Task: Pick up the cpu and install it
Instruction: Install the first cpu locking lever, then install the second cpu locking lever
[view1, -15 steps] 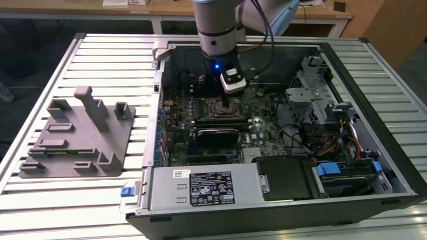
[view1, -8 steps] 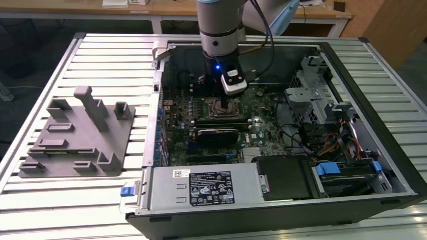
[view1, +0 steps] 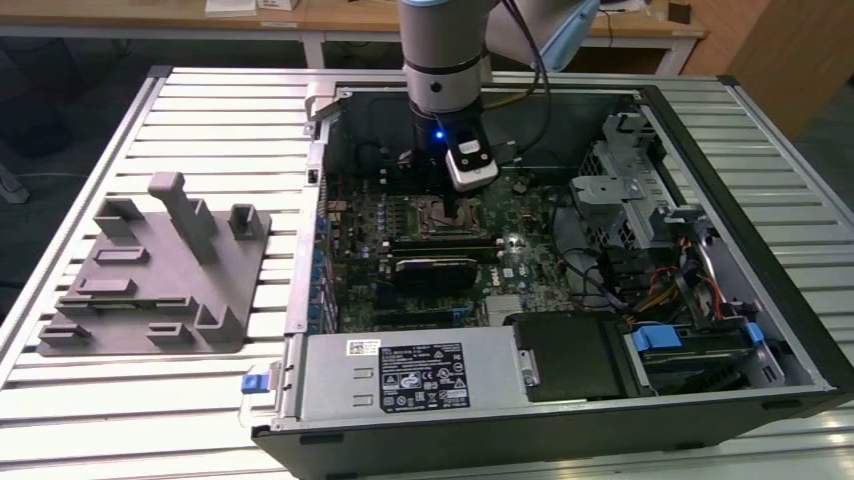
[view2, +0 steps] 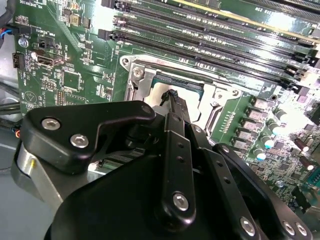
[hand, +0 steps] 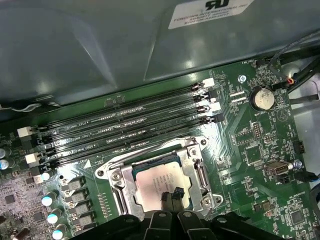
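We find the black, open-topped computer case (view1: 534, 445) walled on every side, so the way in is from above. The silver robot arm (view1: 447, 50) fills the space over the square metal socket frame (hand: 116, 187). There the black gripper (hand: 171, 195), fingertips drawn together, sits on the pale silver square cpu (hand: 157, 182). Long black memory slots (hand: 125, 130) run just beside the frame, and upright silver-topped capacitors (hand: 47, 200) stand near another side. A grey metal drive cage (view1: 627, 190), loose coloured cables (view1: 654, 285) and a grey power supply box (view1: 414, 375) crowd the case's other parts. On the slatted metal table (view1: 200, 120), bare room lies around the grey plastic fixture with upright posts (view1: 154, 270), at the exterior view's left.
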